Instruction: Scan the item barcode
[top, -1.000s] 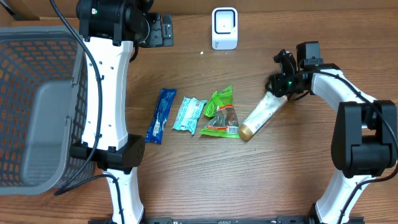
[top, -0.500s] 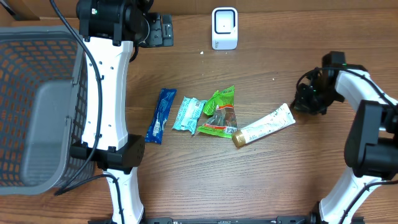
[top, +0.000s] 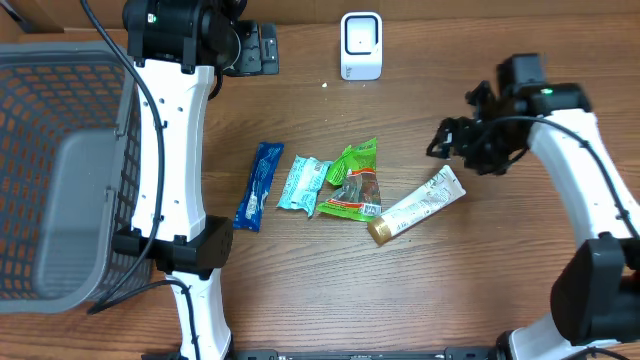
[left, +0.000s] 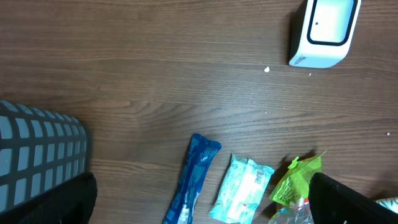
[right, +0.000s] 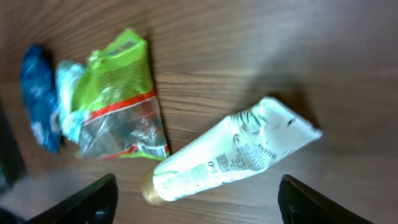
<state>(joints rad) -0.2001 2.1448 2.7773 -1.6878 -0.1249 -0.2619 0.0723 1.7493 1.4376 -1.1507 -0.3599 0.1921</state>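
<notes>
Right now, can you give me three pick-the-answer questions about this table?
1. Where is the white scanner? A on a shelf; B near the table's far edge; C inside a box.
2. What colour is the tube's cap? A gold; B red; C black.
3. The right gripper is: A shut on a packet; B shut on the tube; C open, holding nothing.
Answers: B, it stands by the top edge overhead; A, the cap shines gold; C, its fingers stand wide apart, tube lying free.
</notes>
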